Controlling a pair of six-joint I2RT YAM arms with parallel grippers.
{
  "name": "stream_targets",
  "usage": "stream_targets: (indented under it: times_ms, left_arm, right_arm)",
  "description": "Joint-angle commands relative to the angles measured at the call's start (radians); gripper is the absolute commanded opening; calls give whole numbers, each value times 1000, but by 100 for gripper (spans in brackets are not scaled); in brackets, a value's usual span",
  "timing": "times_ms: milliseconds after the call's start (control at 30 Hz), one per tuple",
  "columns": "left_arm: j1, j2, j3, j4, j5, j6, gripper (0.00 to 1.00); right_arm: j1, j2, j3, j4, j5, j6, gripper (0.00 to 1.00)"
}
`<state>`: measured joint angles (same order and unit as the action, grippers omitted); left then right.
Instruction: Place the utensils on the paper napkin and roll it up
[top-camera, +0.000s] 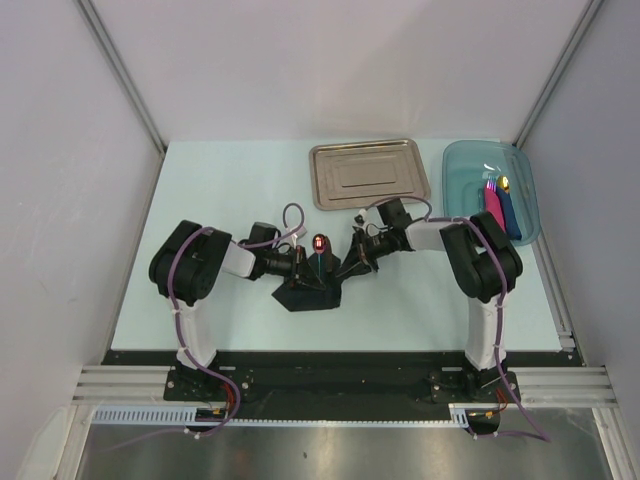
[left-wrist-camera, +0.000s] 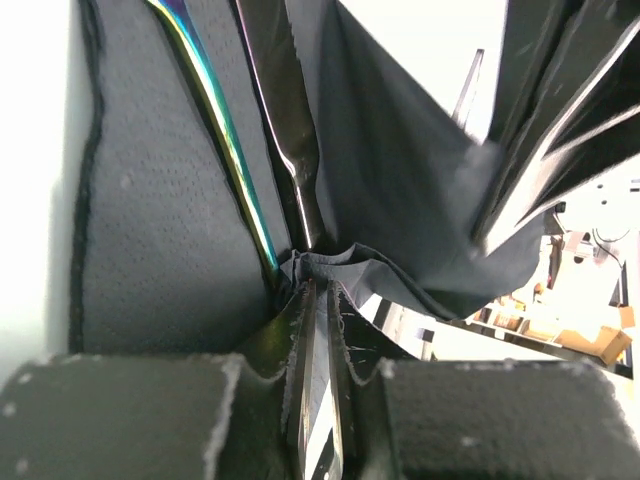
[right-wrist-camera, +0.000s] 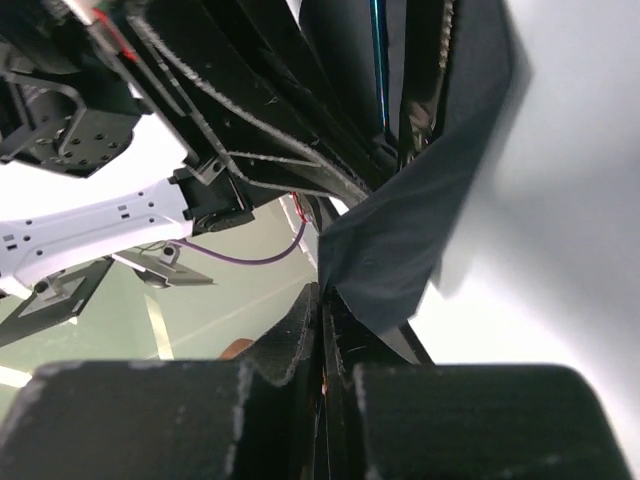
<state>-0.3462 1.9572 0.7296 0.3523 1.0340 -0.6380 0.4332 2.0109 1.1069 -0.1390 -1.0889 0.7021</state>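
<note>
Two utensils, cradled in the paper napkin, on the near side of the steel tray. Both left gripper and right gripper clamped on a napkin edge. We judge rolling needs both edges drawn over evenly, cutlery kept parallel.

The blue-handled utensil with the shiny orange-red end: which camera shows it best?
Top external: only there does the blue-handled utensil with the orange-red end show end and handle together, on the black paper napkin. Left wrist shows just its iridescent handle, close up; right wrist only a thin blue sliver.
</note>
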Motion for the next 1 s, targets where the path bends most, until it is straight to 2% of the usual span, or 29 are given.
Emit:
stream_targets:
  times_ms: [0,367,500,633,800,967]
  left_arm:
    - [15,0,37,-10,-40,34,13]
    - [18,-26,47,-39,-32,41,14]
    - [29,-95,54,-122,-29,108,20]
    - [62,-150,57,-269,-37,175,25]
    - [92,-175,57,-389,-35,239,32]
    - [102,-191,57,-460,-52,311,46]
  right_arm:
    - [38,38,27,84,14,80,5]
    - [96,92,62,159,73,143,5]
    - [99,111,70,144,99,136,5]
    - [99,127,96,44,152,82,6]
    - [102,131,103,49,153,79,5]
    - [104,120,105,41,153,63,6]
